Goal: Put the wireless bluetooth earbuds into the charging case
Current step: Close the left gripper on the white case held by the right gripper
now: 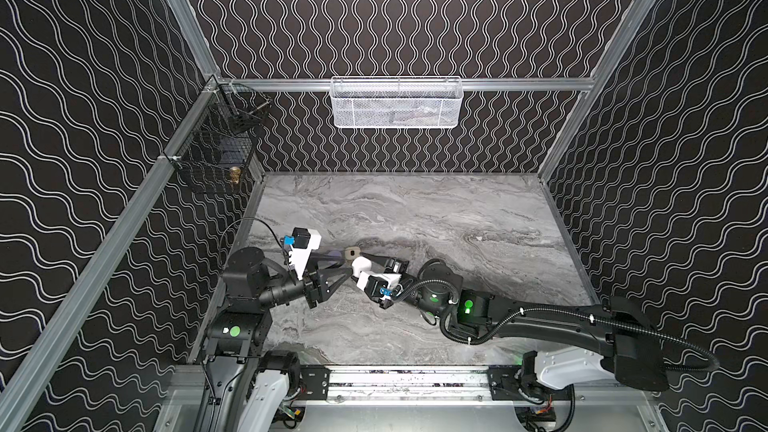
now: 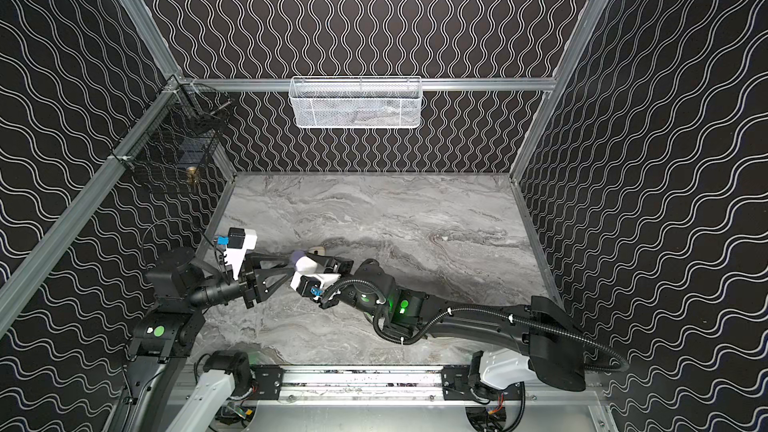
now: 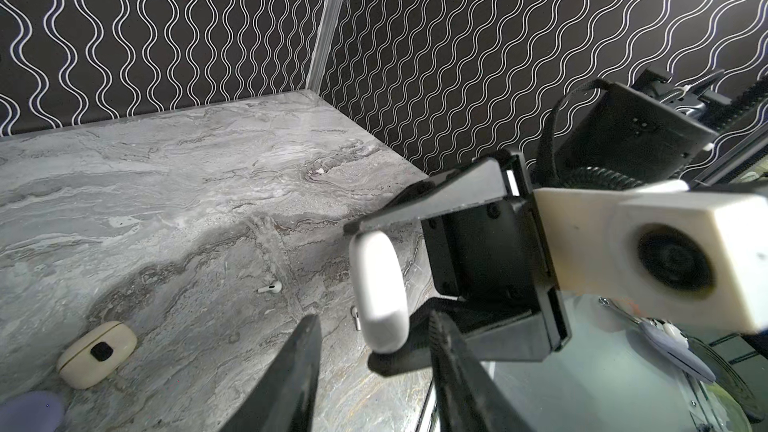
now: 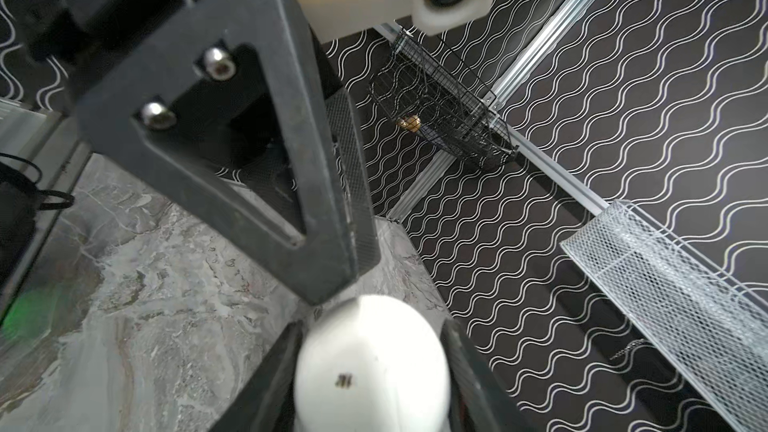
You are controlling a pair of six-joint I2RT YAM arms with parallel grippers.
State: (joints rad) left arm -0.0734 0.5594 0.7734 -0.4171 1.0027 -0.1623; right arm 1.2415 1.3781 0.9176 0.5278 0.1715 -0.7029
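Seen from my remote station, the grey marbled worktop (image 1: 457,218) floors a cell walled in black wave-patterned paper. A white mesh basket (image 1: 395,105) hangs on the back rail and a black wire basket (image 1: 216,160) in the left corner.

Both arms meet left of centre. My right claw (image 1: 360,263) pinches the white charging case (image 3: 378,284), lid shut, above the worktop. My left claw (image 3: 372,326) stands spread at the case's free end, its fingers (image 3: 295,367) on either side. In the right wrist view one fingertip sits right at the case's shell, though I cannot tell whether it presses.

A cream charging case (image 3: 97,353) lies shut on the worktop just behind the claws. A lavender case (image 3: 29,409) sits beside it, blurred at the frame's edge.

Two earbuds lie outside any case. A white earbud (image 3: 270,287) rests on the worktop between the cream case and the held one. A second earbud (image 3: 355,317) lies near it, half hidden behind the white case.
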